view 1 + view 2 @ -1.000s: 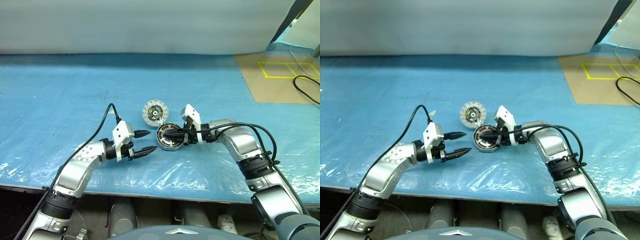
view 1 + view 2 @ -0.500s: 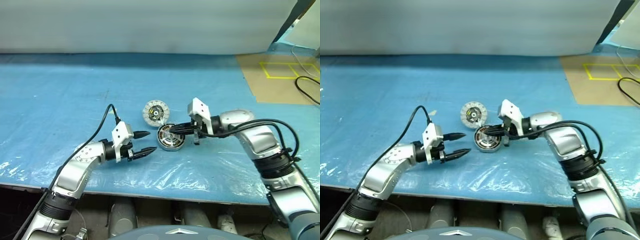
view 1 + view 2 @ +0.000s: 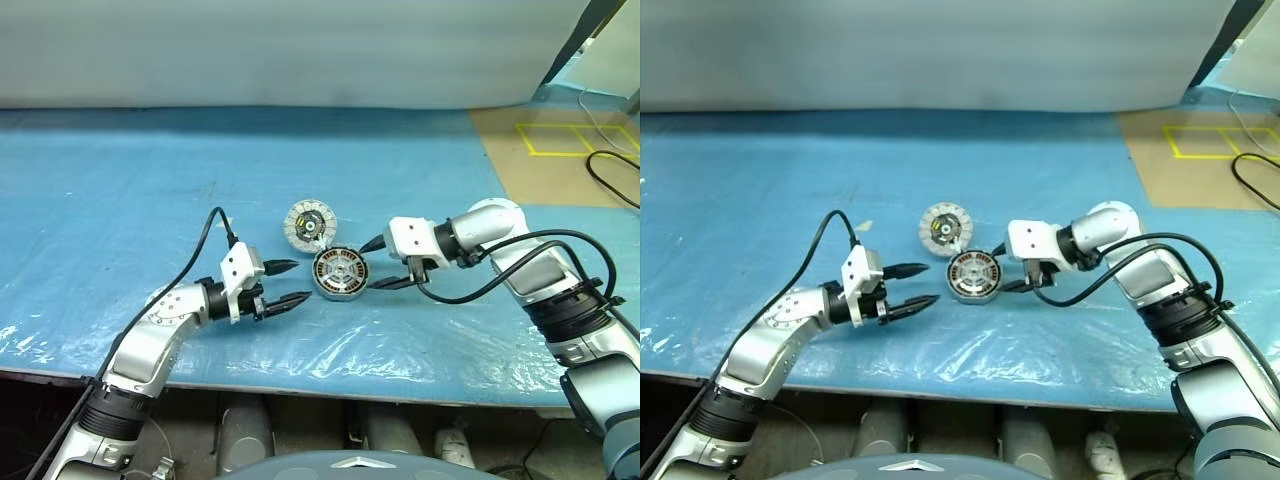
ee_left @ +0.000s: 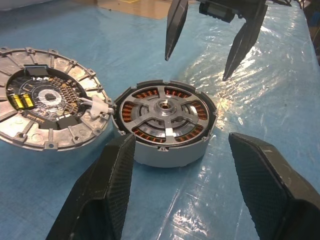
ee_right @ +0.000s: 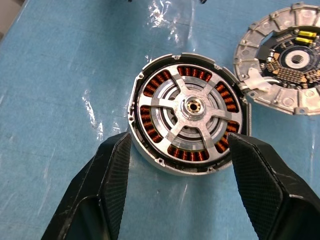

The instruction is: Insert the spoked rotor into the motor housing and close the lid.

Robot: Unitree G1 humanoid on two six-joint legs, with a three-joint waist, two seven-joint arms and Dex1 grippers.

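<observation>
The motor housing (image 3: 340, 273) lies flat on the blue sheet, its copper windings showing. The spoked rotor (image 5: 192, 107) sits inside it, silver spokes and hub facing up. The lid (image 3: 311, 225) lies just behind and left of the housing, inner side up, joined to it by a short white wire (image 4: 97, 104). My right gripper (image 3: 368, 266) hangs open just right of the housing, fingers (image 5: 107, 185) on either side of it without touching. My left gripper (image 3: 302, 282) stands open a little left of the housing, holding nothing.
A crinkled blue plastic sheet (image 3: 150, 190) covers the table. The table's front edge (image 3: 330, 380) runs close below both grippers. At the far right lies brown cardboard (image 3: 560, 160) with yellow tape lines and a black cable (image 3: 610, 180).
My right gripper, which was shut over the housing, has opened, rolled and drawn back to the right. The rotor now lies uncovered in the housing. The left arm has kept still.
</observation>
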